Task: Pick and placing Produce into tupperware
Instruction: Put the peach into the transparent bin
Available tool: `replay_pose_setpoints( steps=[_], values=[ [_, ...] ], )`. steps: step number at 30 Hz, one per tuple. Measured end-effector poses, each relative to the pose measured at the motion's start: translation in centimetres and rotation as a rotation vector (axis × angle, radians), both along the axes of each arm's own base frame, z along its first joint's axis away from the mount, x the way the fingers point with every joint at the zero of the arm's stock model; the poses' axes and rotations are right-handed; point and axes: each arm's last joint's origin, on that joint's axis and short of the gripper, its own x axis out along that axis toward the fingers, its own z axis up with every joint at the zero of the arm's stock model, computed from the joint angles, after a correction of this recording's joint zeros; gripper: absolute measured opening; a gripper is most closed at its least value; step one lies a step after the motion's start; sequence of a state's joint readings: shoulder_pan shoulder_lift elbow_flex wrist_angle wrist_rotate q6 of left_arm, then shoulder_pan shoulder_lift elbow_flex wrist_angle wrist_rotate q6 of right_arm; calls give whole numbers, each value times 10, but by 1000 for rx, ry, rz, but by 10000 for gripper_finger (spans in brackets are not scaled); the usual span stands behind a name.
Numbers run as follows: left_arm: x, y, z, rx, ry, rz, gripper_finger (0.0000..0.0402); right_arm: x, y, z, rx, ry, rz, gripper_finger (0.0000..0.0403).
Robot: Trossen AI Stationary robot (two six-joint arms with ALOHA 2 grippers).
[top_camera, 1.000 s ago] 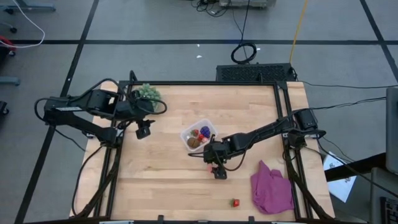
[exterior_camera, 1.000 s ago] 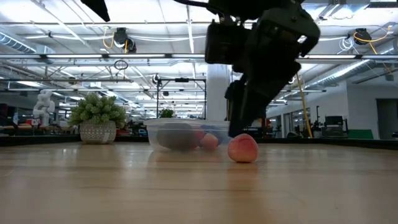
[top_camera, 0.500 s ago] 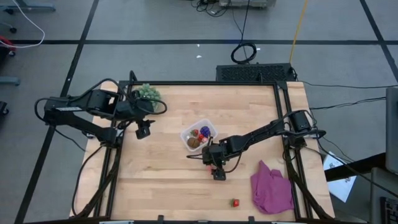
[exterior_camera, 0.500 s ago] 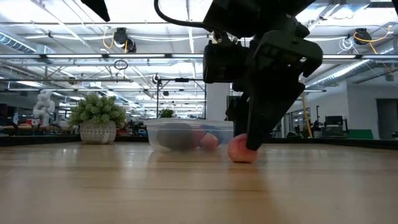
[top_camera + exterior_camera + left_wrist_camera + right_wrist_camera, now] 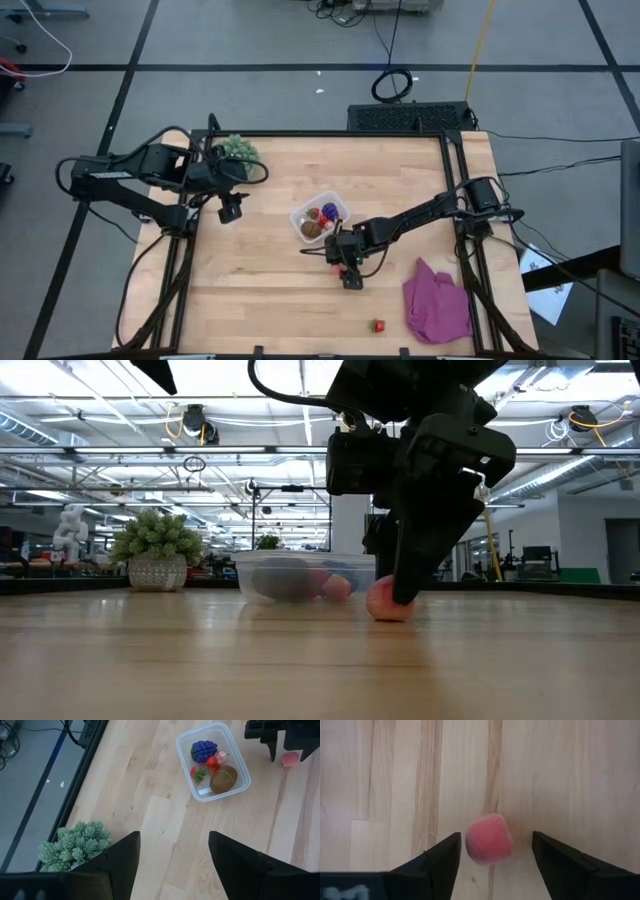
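Right claw sits low on the worktop with its two fingers spread wide on either side of a small pink peach-like fruit, gripping nothing yet; the fruit lies between the fingers, nearer one of them, with a clear gap on the other side only. That off-centre placement is the main risk as I judge it: if the fingers close from here, the nearer one will probably reach the fruit first and push it sideways, and a round, light toy on smooth wood could roll out of the gap rather than be pinched. In the low view one dark finger stands right against the fruit and close to the wood, so a scrape on the boards is also possible if the claw goes lower. Just beyond the fruit stands the tupperware, a clear tub already holding a brown kiwi-like fruit, a purple grape cluster and small red strawberry-like pieces; a carelessly low carry could knock its wall and shift it. Another tiny red fruit lies well on the near side of the tub, beside a purple cloth. The left claw waits open and empty near the green spiky plant.
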State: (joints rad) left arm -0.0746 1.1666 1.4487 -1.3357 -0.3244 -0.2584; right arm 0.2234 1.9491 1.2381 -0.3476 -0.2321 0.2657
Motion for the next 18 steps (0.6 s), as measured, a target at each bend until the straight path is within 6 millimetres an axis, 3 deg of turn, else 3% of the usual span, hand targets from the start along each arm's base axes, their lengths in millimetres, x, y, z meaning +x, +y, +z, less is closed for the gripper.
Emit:
replay_pose_setpoints(
  steps=[18],
  values=[
    [0,0,0,-4,-3,7,241,2,1,2,14,-32,22,122]
  ],
)
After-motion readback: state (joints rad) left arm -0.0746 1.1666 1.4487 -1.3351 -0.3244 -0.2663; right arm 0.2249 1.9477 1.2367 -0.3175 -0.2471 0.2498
